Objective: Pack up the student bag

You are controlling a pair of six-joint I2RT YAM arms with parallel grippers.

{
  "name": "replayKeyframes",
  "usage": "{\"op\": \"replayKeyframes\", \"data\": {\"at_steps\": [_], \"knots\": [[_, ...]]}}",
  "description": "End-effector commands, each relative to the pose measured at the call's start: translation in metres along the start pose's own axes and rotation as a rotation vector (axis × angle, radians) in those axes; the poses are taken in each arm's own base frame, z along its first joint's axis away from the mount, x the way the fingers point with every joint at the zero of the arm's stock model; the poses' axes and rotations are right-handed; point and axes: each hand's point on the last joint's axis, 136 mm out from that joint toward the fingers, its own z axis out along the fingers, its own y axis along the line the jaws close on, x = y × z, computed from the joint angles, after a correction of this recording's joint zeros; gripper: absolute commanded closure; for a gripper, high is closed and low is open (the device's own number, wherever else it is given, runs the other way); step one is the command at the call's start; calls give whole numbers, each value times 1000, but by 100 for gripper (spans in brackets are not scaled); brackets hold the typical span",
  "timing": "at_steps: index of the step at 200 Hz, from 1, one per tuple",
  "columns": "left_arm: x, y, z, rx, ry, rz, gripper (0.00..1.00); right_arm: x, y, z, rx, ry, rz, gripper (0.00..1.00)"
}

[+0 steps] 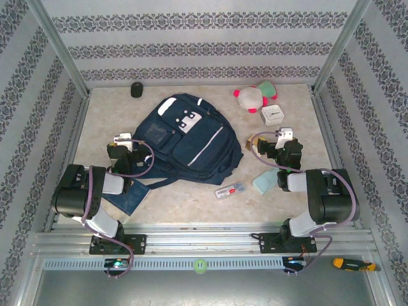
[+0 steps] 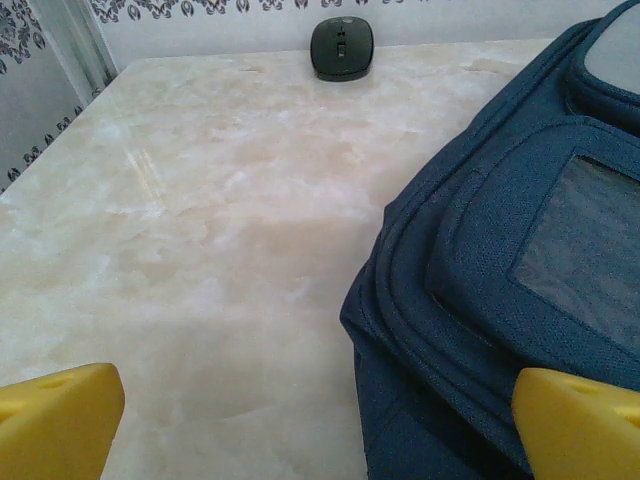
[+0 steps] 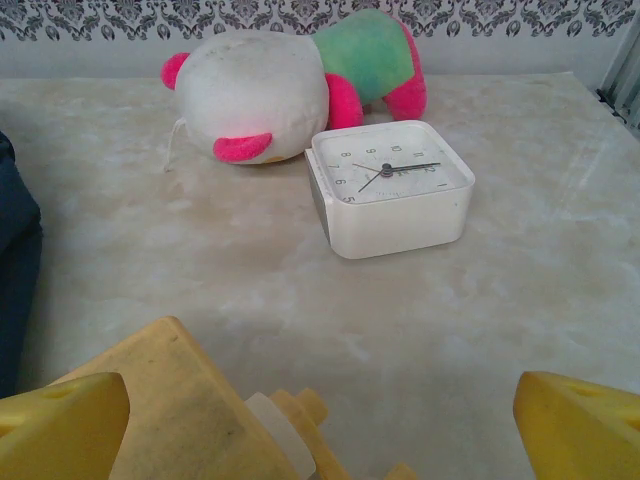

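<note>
The student bag [image 1: 185, 143], a large navy blue fabric backpack with thin white stripes, lies flat in the middle of the beige marbled tabletop [image 1: 185, 204]. Your left jaws stand wide open and grip nothing, just beside the bag's left edge. Your right jaws are also wide open, pointing at the white square alarm clock [image 3: 390, 185] and the white, pink and green plush toy [image 3: 290, 90].

I see the student bag [image 1: 185, 137] lying flat with its front side up: navy blue fabric, thin white stripes, a white cartoon animal face and a plain white patch on the front. Its left edge reaches the right-hand jaw of the left gripper [image 2: 320, 430]. From the right gripper [image 3: 320, 420] it lies far to the left of the jaws.
</note>
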Motion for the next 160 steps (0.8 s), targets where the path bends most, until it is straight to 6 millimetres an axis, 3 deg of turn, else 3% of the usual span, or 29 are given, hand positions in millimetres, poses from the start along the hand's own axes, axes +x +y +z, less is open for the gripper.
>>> {"op": "replayKeyframes", "data": {"at_steps": [1,160], "knots": [[-10,0,2,3,-24,-22,1,-9,3,1,-10,-27,-5,2],[-10,1,2,3,-24,-23,1,-9,2,0,-16,-29,5,2]]}}
